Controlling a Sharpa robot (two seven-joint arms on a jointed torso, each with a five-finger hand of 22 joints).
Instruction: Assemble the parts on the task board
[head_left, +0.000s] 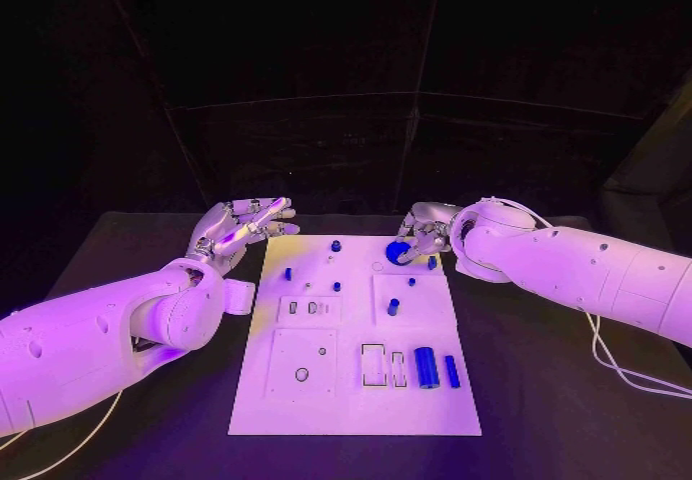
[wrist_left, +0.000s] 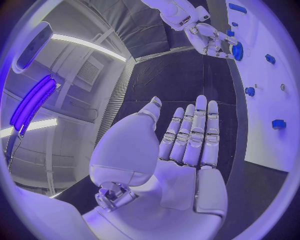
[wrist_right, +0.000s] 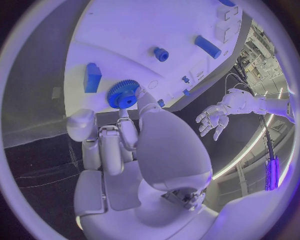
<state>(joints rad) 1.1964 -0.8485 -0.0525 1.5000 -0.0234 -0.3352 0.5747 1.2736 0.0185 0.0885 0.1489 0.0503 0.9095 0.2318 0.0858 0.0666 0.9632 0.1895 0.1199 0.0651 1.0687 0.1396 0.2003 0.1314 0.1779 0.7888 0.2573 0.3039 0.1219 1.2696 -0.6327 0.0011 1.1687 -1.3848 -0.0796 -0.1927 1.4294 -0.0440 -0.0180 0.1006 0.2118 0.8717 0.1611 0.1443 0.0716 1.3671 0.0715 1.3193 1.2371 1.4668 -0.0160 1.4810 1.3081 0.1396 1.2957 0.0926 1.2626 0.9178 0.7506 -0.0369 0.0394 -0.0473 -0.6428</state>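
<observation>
The white task board (head_left: 353, 400) lies in the middle of the table. At its far right corner my right hand (head_left: 421, 232) pinches a blue gear (head_left: 397, 252) by the rim; the right wrist view shows the gear (wrist_right: 123, 94) at the fingertips (wrist_right: 139, 95), just over the board (wrist_right: 125, 35). I cannot tell whether the gear touches the board. My left hand (head_left: 238, 228) hovers off the board's far left corner with flat, spread fingers (wrist_left: 194, 130) and holds nothing. A thick blue cylinder (head_left: 427, 367) and a slim blue bar (head_left: 451, 371) lie near the board's front right.
Small blue pegs (head_left: 336, 244) stand across the far half of the board, and a blue block (wrist_right: 93, 77) sits close to the gear. Rectangular slots (head_left: 374, 364) are cut at the board's front. A white cable (head_left: 620, 370) trails on the table at the right.
</observation>
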